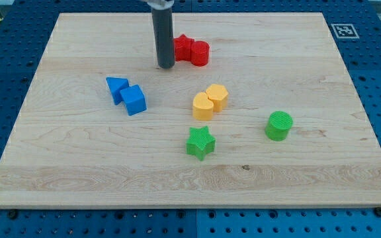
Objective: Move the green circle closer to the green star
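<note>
My tip (165, 66) rests on the wooden board (78, 165) at the far side, just left of two touching red blocks (192, 50). It is a bare rod with nothing to open or close, and it holds nothing. The green circle (279, 125) sits on the right, well apart from my tip. The green star (200, 143) lies to its left, nearer the front edge. Two touching yellow blocks (210, 101) sit just beyond the star. A blue triangle (117, 88) and a blue cube (134, 100) touch on the left.
</note>
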Controlling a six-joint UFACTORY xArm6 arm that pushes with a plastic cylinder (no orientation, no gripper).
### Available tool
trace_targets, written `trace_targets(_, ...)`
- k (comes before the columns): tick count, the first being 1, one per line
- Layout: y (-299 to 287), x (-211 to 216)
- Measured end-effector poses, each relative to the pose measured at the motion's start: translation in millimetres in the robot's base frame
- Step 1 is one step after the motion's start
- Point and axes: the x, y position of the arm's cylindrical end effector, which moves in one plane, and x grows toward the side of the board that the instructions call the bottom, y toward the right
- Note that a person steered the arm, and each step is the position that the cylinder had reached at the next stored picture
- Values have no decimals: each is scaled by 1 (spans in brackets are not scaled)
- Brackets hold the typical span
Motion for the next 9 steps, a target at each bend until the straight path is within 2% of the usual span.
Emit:
trace_targets(2,129,8)
trace_targets(5,212,110)
trace_targets(9,219,130)
